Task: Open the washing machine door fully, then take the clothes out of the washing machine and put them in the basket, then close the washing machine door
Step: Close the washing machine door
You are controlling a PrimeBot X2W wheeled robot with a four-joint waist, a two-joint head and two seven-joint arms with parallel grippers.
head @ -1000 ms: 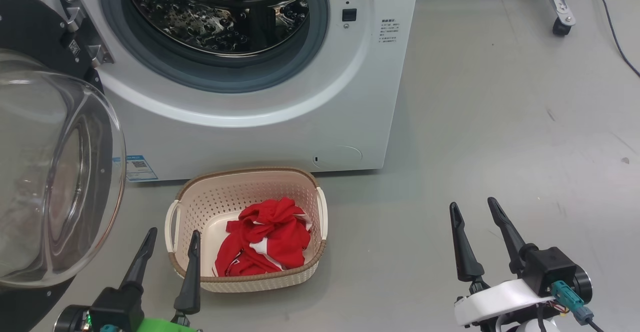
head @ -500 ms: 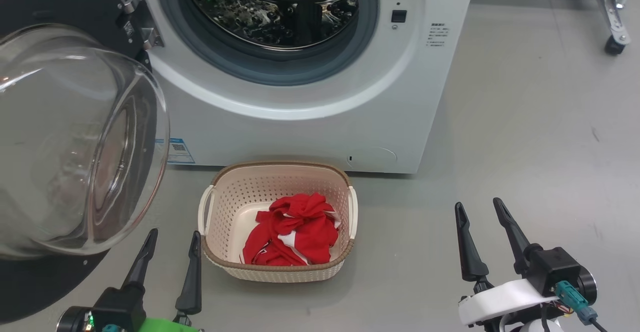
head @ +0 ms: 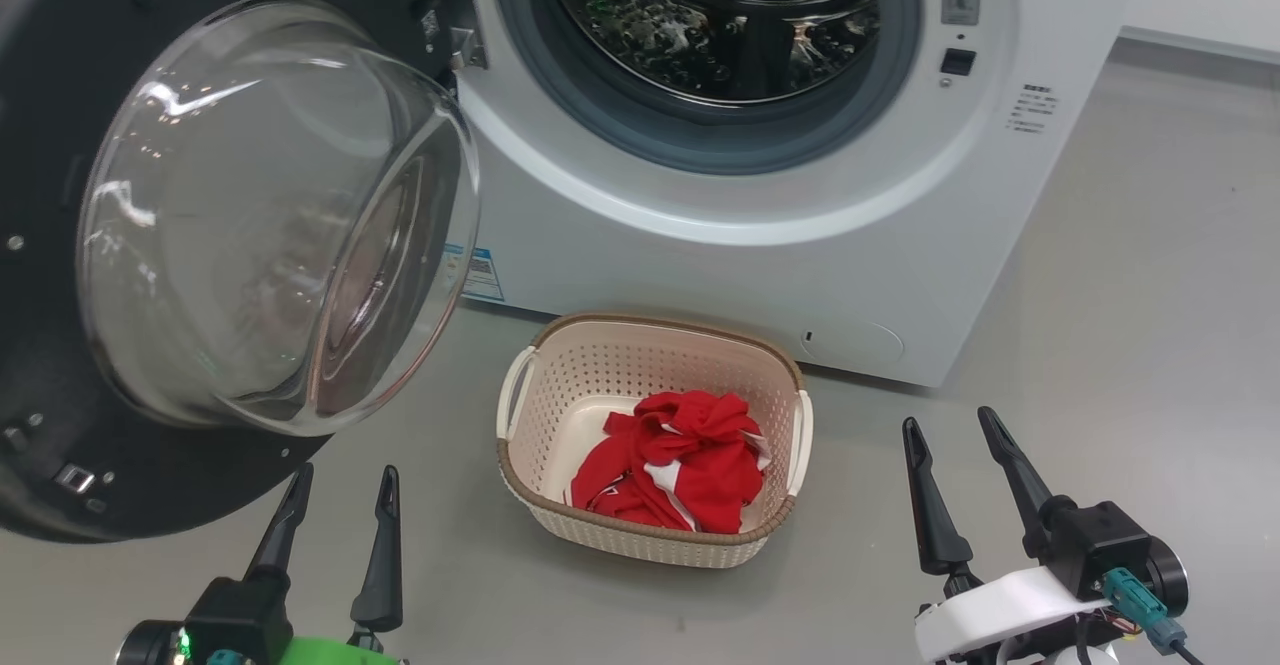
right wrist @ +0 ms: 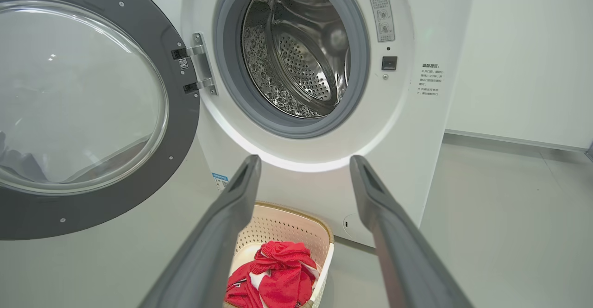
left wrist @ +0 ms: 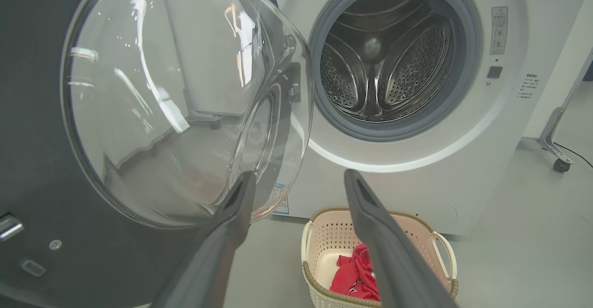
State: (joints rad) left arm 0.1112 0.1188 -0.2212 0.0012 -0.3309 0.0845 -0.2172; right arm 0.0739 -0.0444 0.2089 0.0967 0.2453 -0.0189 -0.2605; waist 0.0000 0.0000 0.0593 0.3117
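The washing machine stands ahead with its steel drum bare. Its door hangs wide open at the left, black rim and bulging glass bowl facing me; the left wrist view shows the door close in front, the right wrist view shows the door swung out. The cream basket sits on the floor before the machine, with red and white clothes bunched inside. My left gripper is open, low at the left below the door. My right gripper is open at the lower right, with nothing between its fingers.
Grey floor stretches to the right of the machine. A white wall rises behind on the right. A metal frame leg on a caster stands at the right in the left wrist view.
The head camera has turned left, so machine, door and basket shifted right in the picture. Both grippers stay open in the same low spots. The clothes lie unchanged in the basket.
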